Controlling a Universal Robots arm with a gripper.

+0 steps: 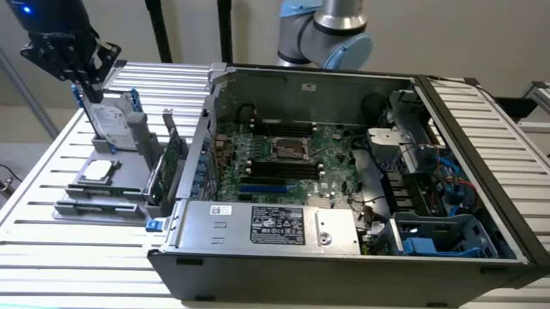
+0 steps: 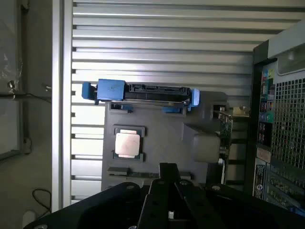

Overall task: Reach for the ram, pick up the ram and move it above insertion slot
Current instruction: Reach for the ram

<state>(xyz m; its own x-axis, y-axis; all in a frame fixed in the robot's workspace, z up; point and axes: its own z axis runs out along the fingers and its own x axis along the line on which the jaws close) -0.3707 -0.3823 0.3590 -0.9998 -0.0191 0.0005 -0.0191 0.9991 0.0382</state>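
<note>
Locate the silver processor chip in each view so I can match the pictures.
Exterior view: the silver processor chip lies on the grey fixture, at the exterior view's left, outside the computer case.
Wrist view: the chip lies on the same fixture, near the picture's middle.
Shared landmark: the blue-clipped drive standing on that fixture.

Table (image 1: 69, 257): silver-white slats, striped by dark gaps.
Fixture tray (image 1: 86, 209): plain grey.
Processor chip (image 2: 127, 143): pale silver, dark frame.
Drive caddy (image 2: 112, 89): bright blue ends, black connector strip.
Motherboard (image 1: 331, 151): green. Memory slots (image 1: 279, 168): black parallel strips. Shorter slot (image 1: 262, 189): blue.
Power supply (image 1: 215, 225): silver, black label.
Gripper (image 1: 89, 91): black.
Arm joint (image 1: 331, 29): grey, light-blue cap.
</note>
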